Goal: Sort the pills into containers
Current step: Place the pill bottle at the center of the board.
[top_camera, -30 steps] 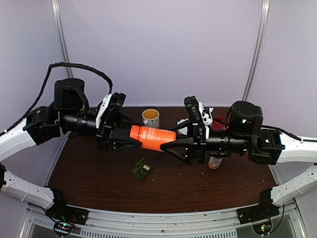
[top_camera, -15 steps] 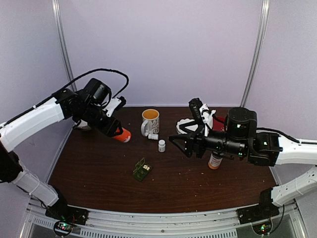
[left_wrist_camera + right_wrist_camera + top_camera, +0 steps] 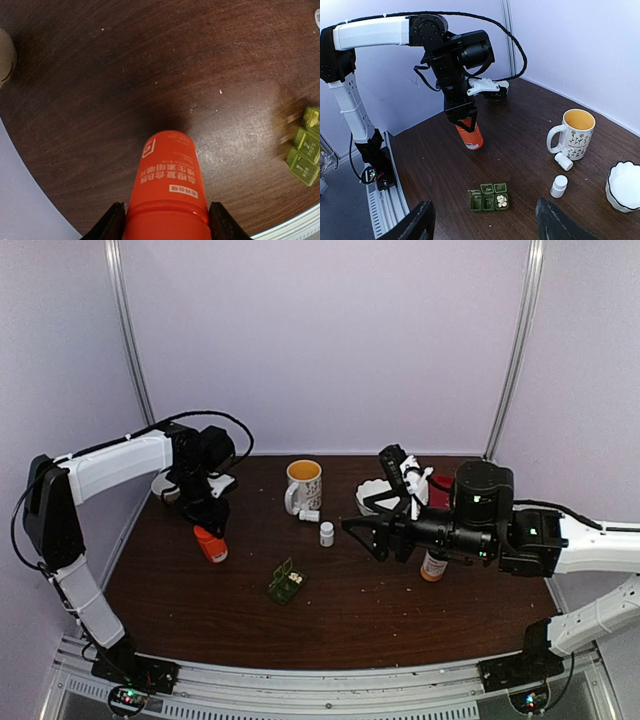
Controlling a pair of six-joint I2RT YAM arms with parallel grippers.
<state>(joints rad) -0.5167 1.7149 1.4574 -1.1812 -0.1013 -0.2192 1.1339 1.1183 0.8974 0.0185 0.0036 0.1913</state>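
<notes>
Orange bottle point(image 3: 211, 545) lowered to table point(image 3: 400, 610) | left claw point(image 3: 208, 523) pinching it | right claw point(image 3: 358, 532) spread

orange bottle point(image 3: 211, 546), dark green pill box point(image 3: 287, 585), flower-patterned cream mug point(image 3: 304, 484)

The surface point(image 3: 150, 60) is dark wood grain with a dull sheen. The orange bottle point(image 3: 169, 185) looks like smooth, satiny plastic, and the pill box point(image 3: 489, 196) like glossy green plastic.

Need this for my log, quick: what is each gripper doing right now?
Left gripper: closed on the orange bottle.
Right gripper: open, fingers wide apart, holding nothing.
</notes>
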